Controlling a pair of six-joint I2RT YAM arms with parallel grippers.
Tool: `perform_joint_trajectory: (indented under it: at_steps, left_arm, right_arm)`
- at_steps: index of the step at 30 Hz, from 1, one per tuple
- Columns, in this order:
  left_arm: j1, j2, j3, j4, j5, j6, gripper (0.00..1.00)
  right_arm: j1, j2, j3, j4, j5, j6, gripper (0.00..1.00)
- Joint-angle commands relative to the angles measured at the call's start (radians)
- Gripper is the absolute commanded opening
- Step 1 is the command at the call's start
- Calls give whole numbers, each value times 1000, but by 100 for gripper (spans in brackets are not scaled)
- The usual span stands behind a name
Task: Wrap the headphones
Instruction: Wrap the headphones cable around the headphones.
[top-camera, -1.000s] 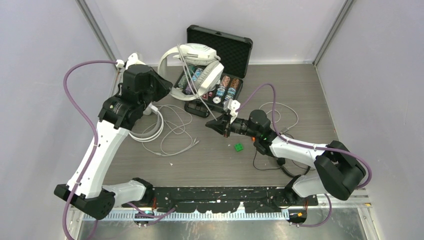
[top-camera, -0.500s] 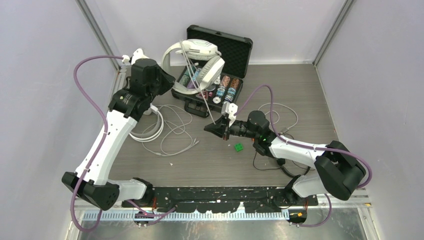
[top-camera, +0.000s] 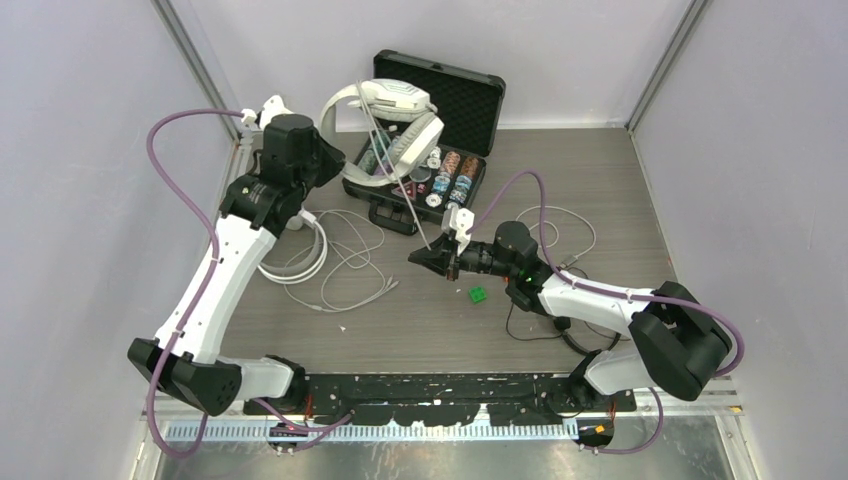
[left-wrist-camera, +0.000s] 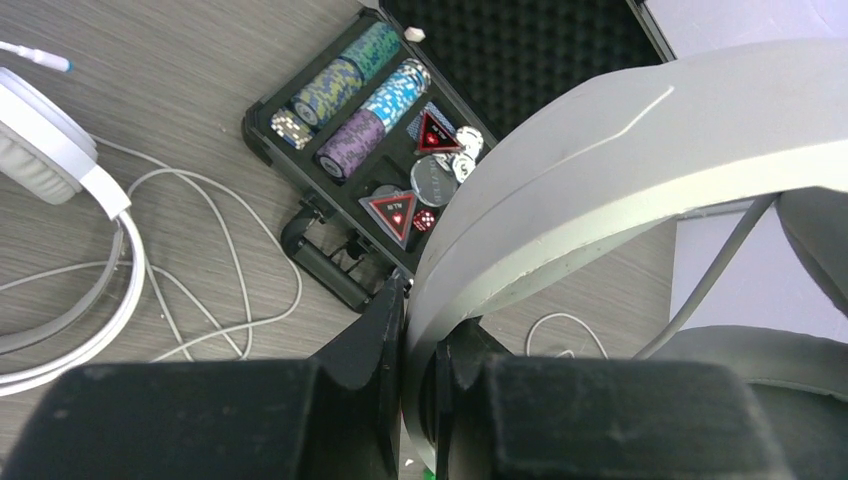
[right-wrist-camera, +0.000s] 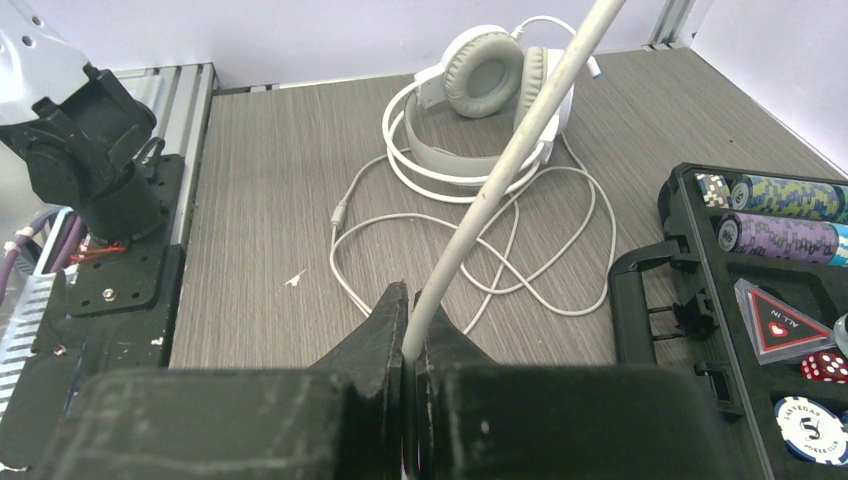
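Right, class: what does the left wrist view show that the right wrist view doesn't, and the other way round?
Only the left wrist view: the left fingers clamped on a grey headband, and a foam lid.
Only the right wrist view: the right fingers pinching a pale cable, and an arm base.
Both: the white headset lying flat with its loose cord, and the open case of poker chips.
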Motion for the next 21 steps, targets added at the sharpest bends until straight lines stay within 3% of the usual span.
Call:
perform_joint_trajectory:
  at_steps: [1, 10, 14, 17, 21]
  left_arm:
    - [63, -28, 22, 209, -24, -98, 0]
    - [87, -44, -6, 263, 96, -195, 0]
    - [89, -70, -9, 273, 207, -211, 0]
    - [89, -109, -25, 259, 365, -154, 0]
    - [89, -203, -86, 183, 470, -122, 0]
  right_arm:
    - [18, -7, 18, -57, -30, -43, 0]
    - [25, 11, 42, -120, 7, -68, 1]
    - [25, 16, 53, -119, 92, -64, 1]
    - [11, 9, 53, -115, 199, -59, 4]
    - [-28, 1, 45, -67, 205, -35, 14]
